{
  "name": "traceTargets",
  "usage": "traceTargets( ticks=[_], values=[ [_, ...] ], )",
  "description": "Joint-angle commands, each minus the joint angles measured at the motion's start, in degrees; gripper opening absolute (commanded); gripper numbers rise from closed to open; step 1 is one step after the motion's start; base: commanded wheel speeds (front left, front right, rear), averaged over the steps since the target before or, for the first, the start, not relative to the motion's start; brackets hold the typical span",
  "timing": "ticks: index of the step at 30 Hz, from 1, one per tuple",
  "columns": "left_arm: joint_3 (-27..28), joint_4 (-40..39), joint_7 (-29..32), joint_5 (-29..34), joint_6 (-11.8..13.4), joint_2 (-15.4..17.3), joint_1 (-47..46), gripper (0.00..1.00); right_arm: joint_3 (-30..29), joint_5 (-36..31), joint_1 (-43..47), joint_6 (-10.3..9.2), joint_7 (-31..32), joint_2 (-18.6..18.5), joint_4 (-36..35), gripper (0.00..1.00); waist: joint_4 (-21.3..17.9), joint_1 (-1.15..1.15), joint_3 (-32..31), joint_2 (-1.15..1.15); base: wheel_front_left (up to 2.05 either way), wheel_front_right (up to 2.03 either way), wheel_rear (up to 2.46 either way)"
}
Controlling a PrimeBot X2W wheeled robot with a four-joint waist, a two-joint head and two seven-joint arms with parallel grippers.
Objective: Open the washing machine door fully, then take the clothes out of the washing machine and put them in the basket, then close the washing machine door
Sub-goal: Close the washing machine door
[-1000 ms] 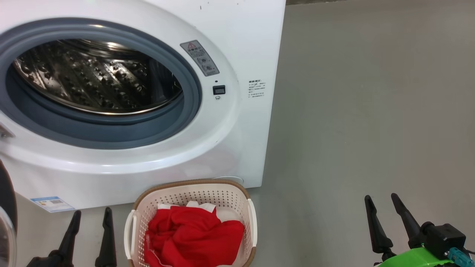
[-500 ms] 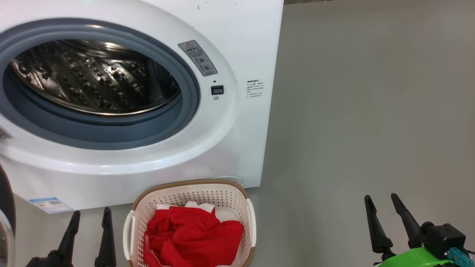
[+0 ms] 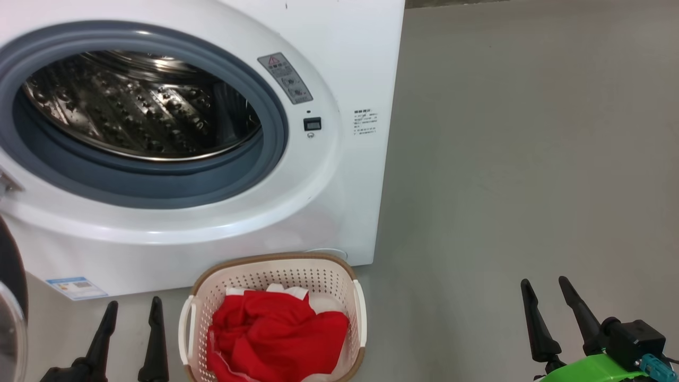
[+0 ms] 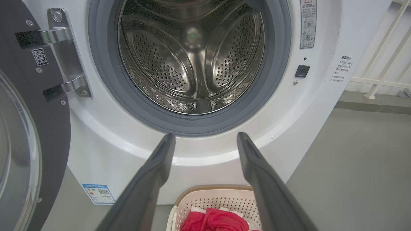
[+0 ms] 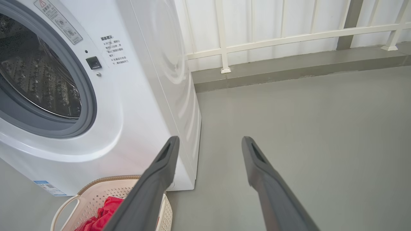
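The white washing machine (image 3: 350, 53) stands with its steel drum (image 4: 192, 57) bare and nothing red inside. Its washing machine door (image 4: 29, 134) hangs swung wide on the left hinge, black rim and glass bowl showing, also at the left edge of the head view (image 3: 9, 318). Red clothes (image 3: 276, 337) with white trim lie heaped in the cream basket (image 3: 360, 313) on the floor before the machine. My left gripper (image 3: 132, 310) is open, just left of the basket. My right gripper (image 3: 546, 286) is open over bare floor, far right.
Grey floor (image 3: 530, 159) stretches to the right of the machine. A white railing (image 5: 289, 35) on a low kerb runs behind it. A blue sticker (image 3: 77, 287) marks the machine's lower left corner.
The head camera has shifted a little, so the machine and basket sit slightly differently in the picture. Both grippers keep their places and stay open.
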Motion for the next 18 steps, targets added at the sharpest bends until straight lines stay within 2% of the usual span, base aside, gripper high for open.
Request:
traceTargets(
  ticks=[1,18],
  values=[
    [1.6,-1.4,-0.3,0.1,-0.3,0.5,-1.4,1.00,1.4,0.1,-1.0,0.02,-0.4,-0.7,-1.4,1.00,0.1,0.00,-0.1,0.00,-1.15,1.15,0.00],
    [1.1,-1.8,-0.3,-0.3,-0.3,0.4,-0.8,1.00,1.6,0.0,-0.6,0.02,-0.4,-0.7,-1.2,1.00,0.6,0.00,-0.7,0.00,-1.26,1.26,0.00]
  ],
)
